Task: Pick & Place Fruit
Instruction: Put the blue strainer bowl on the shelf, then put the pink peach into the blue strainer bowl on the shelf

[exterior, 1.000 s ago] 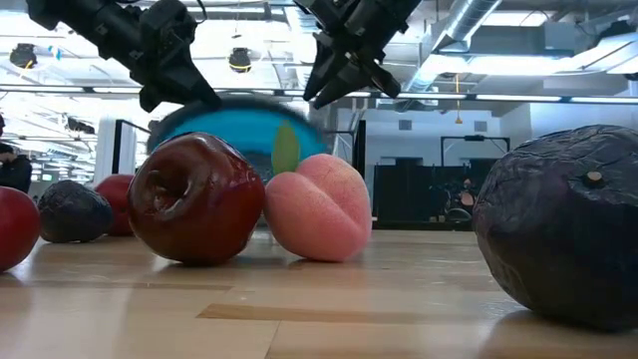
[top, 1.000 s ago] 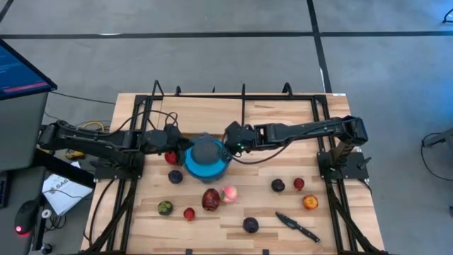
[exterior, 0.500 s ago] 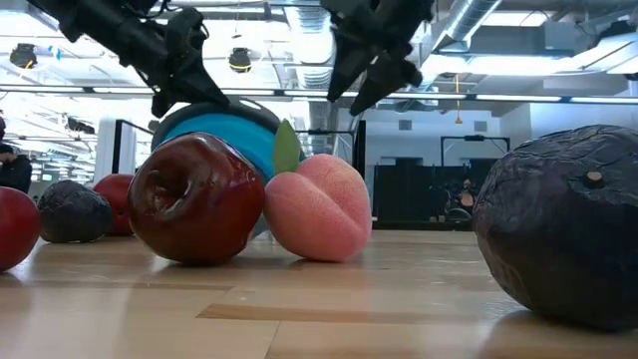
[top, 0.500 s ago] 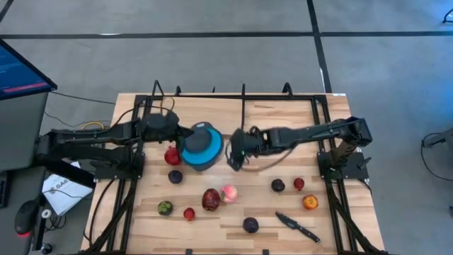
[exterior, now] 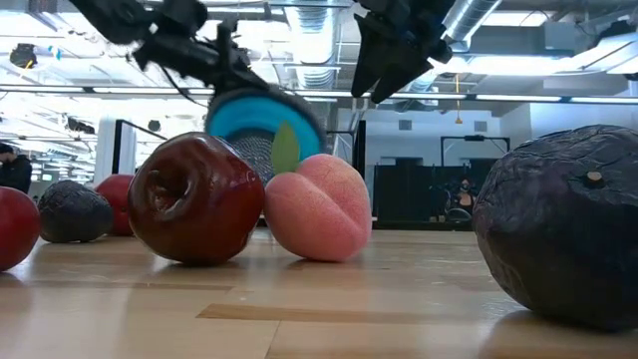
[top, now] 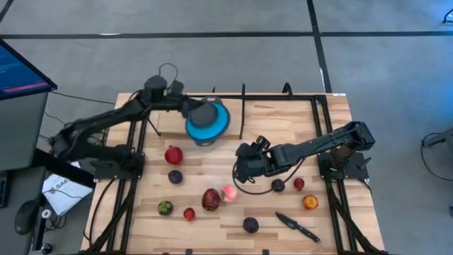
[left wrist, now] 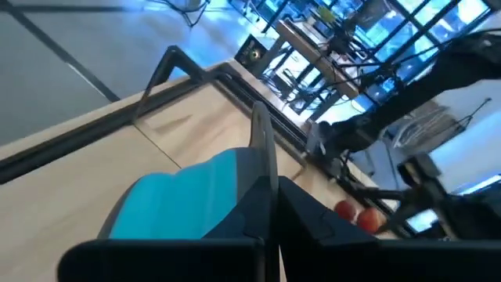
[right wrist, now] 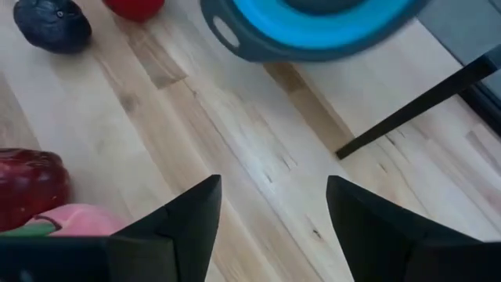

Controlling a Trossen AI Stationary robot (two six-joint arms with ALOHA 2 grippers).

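Low view is showing a dark purple fruit [exterior: 558,224] sitting closest to the camera on the wooden counter [exterior: 329,299]. Behind it a dark red fruit [exterior: 194,197] and a pink fruit [exterior: 319,207] are lying side by side, touching or nearly so. Further back a second purple fruit [exterior: 72,211] and a red one [exterior: 118,202] are resting near each other, and a third red piece [exterior: 15,227] is showing at the picture's edge.

From above, the pieces are lying scattered over the near half of the counter: a greenish fruit [top: 165,207], a small red fruit [top: 189,213], an orange fruit [top: 310,202] close to the black-handled knife [top: 297,227], and a red apple [top: 173,154] further in.

The right gripper [top: 244,161] is hanging above the middle of the counter with its fingers [right wrist: 188,223] spread and nothing between them, bare wood showing in the gap.

Farthest off, the left gripper [top: 192,110] is pinching the rim of the blue bowl [top: 209,122], its fingers pressed together on it, and is holding the bowl tilted and lifted off the counter near the far edge.
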